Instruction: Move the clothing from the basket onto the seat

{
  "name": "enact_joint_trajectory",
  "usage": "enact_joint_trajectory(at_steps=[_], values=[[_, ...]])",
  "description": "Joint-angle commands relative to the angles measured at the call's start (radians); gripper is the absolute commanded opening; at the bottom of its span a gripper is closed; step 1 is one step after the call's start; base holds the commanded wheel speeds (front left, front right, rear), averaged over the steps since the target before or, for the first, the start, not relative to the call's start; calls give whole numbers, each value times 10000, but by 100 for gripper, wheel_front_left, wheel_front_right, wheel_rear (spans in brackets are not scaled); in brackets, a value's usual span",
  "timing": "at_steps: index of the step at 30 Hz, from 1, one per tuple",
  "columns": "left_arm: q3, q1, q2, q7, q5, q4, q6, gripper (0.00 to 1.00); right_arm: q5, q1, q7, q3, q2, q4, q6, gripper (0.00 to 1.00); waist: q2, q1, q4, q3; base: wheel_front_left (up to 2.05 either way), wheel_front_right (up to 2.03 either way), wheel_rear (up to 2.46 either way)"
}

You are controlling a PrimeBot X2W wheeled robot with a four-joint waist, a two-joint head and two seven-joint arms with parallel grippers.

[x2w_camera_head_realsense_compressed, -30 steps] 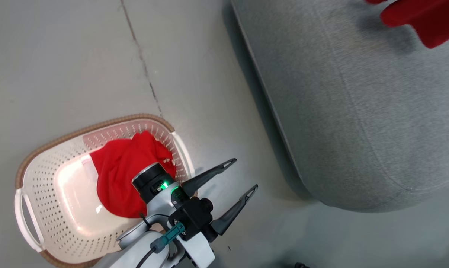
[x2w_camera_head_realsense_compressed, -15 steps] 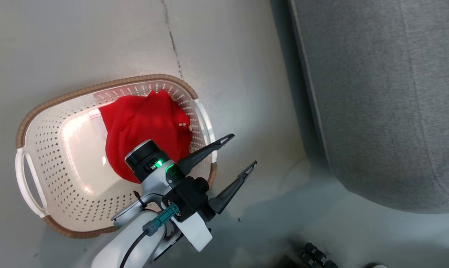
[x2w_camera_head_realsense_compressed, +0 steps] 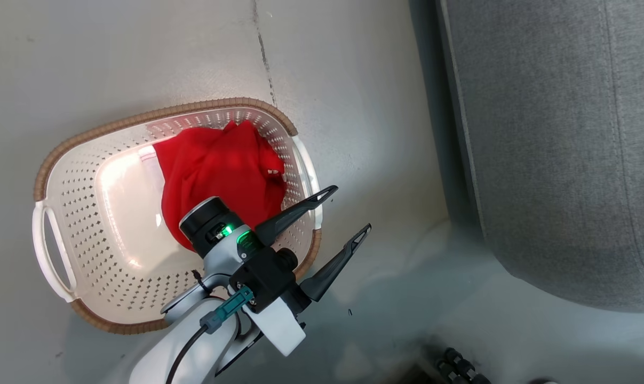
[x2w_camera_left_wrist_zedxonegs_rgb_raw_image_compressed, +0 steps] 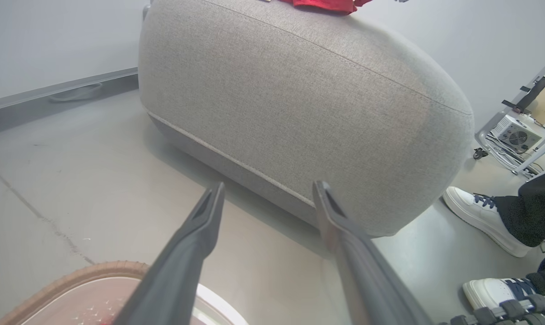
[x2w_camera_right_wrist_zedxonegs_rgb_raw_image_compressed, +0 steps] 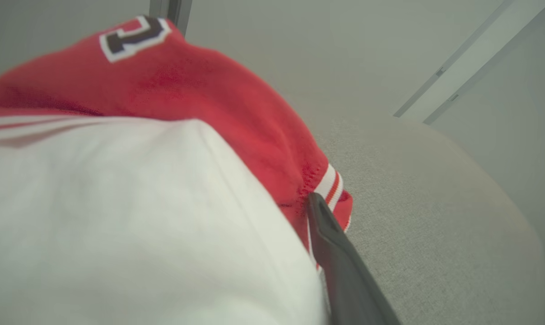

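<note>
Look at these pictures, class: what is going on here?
A robot is emptying a laundry basket onto a grey seat. One red garment lies in the basket; the left gripper hangs by its rim, jaws open and empty. The right gripper is against another garment lying on the seat; its grip is hidden.

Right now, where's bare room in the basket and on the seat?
Basket: the floor is bare from the handle away from the seat up to the red garment, which crowds the end under the open left gripper. Seat: the stretch bordering the floor strip is bare; another garment lies on its top.
</note>
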Motion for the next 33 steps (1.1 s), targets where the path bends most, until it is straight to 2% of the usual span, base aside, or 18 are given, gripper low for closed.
enact_joint_trajectory(at_steps=[1,9,16,21,33], values=[[56,-60,1,-4,-21,8,0,100,21,-68,-47,61,24,96,2,100,0,0,-27,-80,0,0,0],[98,173,-245,-4,62,19,0,100,29,46,-49,884,-101,368,2,100,0,0,-137,-906,0,0,0],[22,458,-608,-4,-106,-82,-1,100,708,425,-49,1566,-265,608,2,100,0,0,-240,-1924,0,0,0],[140,715,-848,-4,-203,-307,-1,100,1173,705,-36,2746,-324,885,0,100,0,0,-303,-2584,0,0,0],[543,1298,-1428,-4,-258,-280,-1,100,3017,994,-2,5081,-1211,613,0,100,0,0,-314,-4311,0,0,0]])
